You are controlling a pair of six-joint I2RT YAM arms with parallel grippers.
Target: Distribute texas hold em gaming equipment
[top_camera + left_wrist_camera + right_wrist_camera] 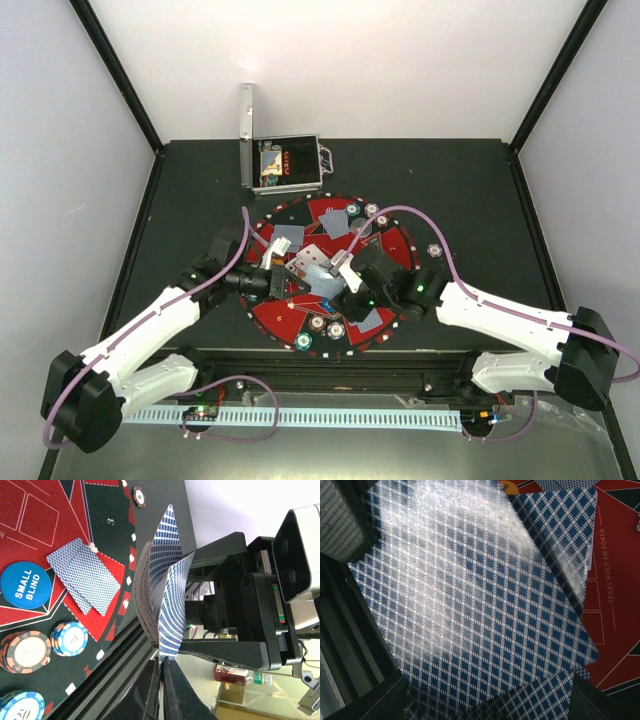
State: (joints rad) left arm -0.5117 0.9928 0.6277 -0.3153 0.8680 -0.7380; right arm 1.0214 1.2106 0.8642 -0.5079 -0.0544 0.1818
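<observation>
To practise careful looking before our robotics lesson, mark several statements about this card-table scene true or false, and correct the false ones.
1. The blue disc reads SMALL BLIND. True.
2. The metal case is shut. False: its lid stands open.
3. The left fingers pinch the edge of a card. True.
4. The right fingers hold nothing. False: they grip the deck.
5. The mat is green. False: it is red and black.
6. On the mat lie several cards, backs up. True.

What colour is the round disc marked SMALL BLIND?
The round small-blind disc is blue with white lettering, clearest in the left wrist view.
</observation>
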